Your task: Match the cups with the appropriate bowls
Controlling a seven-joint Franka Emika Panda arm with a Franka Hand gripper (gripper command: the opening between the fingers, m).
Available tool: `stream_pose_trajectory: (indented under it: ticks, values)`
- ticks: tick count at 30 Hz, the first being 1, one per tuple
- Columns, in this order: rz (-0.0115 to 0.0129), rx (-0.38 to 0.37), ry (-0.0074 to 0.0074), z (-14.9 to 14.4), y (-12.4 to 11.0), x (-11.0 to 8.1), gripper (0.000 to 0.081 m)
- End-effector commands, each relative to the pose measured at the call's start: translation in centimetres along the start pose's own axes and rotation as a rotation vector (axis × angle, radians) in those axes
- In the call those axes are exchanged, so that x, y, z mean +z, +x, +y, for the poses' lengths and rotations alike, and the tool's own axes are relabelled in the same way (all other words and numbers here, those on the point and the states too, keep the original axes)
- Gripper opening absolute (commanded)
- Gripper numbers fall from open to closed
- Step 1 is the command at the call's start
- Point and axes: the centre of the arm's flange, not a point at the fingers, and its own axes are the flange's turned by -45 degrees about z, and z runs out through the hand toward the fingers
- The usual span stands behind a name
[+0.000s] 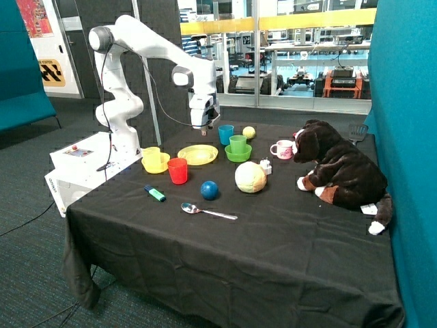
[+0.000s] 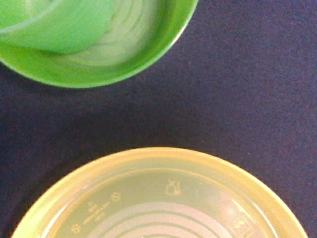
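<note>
The green cup [image 1: 237, 143] [image 2: 54, 25] stands upright inside the bright green bowl [image 1: 240, 156] [image 2: 148, 54] near the middle of the table. At the table edge nearest the robot base, the yellow cup [image 1: 150, 154] sits in the yellow bowl [image 1: 161, 165]. A red cup [image 1: 177, 171] stands on the cloth beside the yellow bowl, and a blue cup [image 1: 226, 134] stands behind the green bowl. My gripper [image 1: 203, 130] hangs above the far edge of the flat yellow-green plate [image 1: 198, 155] [image 2: 163, 198], between the two bowls, and holds nothing that I can see.
On the black cloth lie a blue ball [image 1: 209, 189], a pale cabbage-like ball [image 1: 250, 177], a spoon [image 1: 208, 212], a marker [image 1: 155, 193], a small yellow ball [image 1: 248, 132] and a white-pink mug [image 1: 281, 149]. A brown plush dog [image 1: 338, 167] sits at the right side.
</note>
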Motion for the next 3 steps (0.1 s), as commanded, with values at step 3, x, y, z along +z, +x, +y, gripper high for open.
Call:
stream_pose_trajectory:
  ticks: [3]
  values:
    - [-0.0010,-0.048,-0.0008,0.21,0.06,-0.74,0.0502]
